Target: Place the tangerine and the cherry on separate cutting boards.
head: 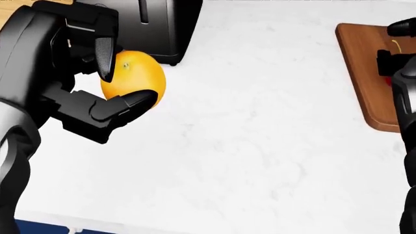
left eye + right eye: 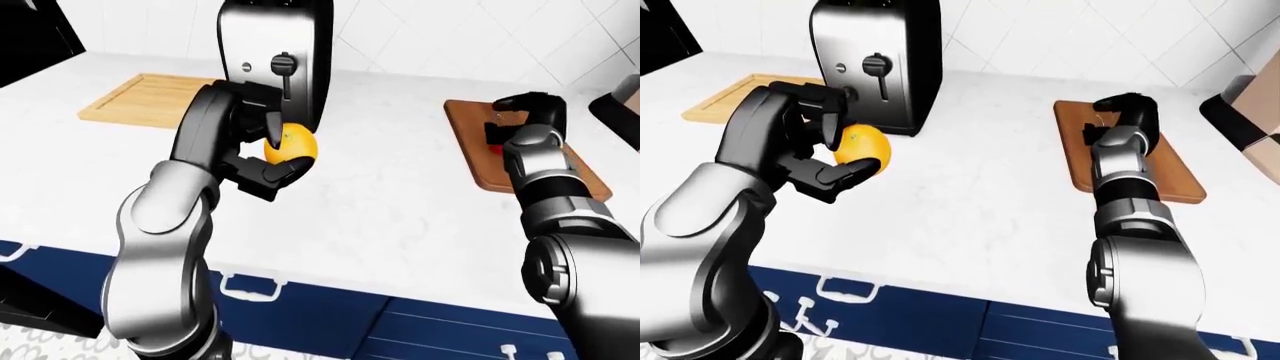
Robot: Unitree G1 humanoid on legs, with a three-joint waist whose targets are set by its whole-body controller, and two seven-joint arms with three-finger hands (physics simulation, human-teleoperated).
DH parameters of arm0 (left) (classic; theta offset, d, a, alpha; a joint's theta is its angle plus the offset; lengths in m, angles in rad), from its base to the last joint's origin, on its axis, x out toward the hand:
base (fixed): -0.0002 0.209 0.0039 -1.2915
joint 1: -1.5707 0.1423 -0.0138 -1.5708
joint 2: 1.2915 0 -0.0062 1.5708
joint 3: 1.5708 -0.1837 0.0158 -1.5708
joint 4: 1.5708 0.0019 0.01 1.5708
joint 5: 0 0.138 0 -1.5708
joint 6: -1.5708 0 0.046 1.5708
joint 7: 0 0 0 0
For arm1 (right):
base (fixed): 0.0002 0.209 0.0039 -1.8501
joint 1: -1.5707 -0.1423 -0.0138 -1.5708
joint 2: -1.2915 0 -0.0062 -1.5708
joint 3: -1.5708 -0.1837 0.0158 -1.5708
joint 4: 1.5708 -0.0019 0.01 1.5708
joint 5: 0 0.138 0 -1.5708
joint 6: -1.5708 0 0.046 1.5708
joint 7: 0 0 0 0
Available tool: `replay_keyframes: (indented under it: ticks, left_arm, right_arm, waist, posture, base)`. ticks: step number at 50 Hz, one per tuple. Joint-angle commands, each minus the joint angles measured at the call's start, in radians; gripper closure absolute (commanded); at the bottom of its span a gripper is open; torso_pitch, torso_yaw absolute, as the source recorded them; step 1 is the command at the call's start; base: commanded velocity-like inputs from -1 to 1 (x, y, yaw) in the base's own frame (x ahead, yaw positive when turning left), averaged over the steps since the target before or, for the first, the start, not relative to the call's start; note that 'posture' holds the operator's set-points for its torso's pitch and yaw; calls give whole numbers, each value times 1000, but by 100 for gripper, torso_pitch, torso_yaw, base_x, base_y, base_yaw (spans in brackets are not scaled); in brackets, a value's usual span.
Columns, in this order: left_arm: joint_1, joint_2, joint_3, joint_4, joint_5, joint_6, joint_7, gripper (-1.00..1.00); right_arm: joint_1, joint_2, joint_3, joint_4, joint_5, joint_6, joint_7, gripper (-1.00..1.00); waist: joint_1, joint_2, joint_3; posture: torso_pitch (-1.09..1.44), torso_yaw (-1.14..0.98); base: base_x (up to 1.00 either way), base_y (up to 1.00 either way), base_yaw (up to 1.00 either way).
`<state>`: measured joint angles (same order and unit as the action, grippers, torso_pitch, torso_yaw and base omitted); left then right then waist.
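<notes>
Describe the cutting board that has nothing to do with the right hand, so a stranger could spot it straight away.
Start at the tall toaster on the white counter. In the left-eye view, the light cutting board lies flat to the toaster's left, near the picture's left edge. It is pale yellowish wood, unlike the dark reddish-brown board at the right, where the right hand hovers.

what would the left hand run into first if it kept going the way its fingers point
Judging from the head view, the left hand, shut on the tangerine, points toward the view's right; only bare counter lies ahead before the dark cutting board. Depth is uncertain.
</notes>
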<state>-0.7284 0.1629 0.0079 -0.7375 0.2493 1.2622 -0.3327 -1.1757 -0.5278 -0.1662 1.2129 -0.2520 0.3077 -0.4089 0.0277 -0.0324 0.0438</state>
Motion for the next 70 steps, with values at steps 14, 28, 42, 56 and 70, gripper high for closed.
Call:
replay_keyframes:
  ticks: [14, 28, 42, 56, 70]
  left_arm:
    - [-24, 7, 5, -28, -1, -31, 12, 100]
    - [-36, 13, 6, -36, 1, -17, 11, 100]
    - [-58, 20, 15, -42, -5, 3, 14, 100]
    - [-68, 42, 46, -45, -34, 12, 19, 100]
    - [-68, 59, 71, -42, -77, 11, 55, 100]
  right_arm:
    - [-90, -38, 8, -126, -20, 29, 44, -9]
    - [43, -34, -22, -501, -6, 185, 197, -67]
    - [51, -13, -22, -703, -32, 307, 275, -100]
    - [141, 4, -42, -1042, -39, 499, 375, -100]
    - [438, 37, -131, -1512, 30, 635, 425, -100]
  waist:
    - [2, -4, -26]
    - [6, -9, -22]
    - [-21, -2, -41]
    - [-7, 25, -17]
    - [-29, 15, -4]
  posture:
    - [0, 0]
    - [0, 0]
    - [0, 0]
    - [0, 0]
    - [0, 0]
  base:
    - [0, 0, 0]
    - [0, 0, 0]
    - [-54, 0, 0]
    - [-54, 0, 0]
    - [-4, 0, 0]
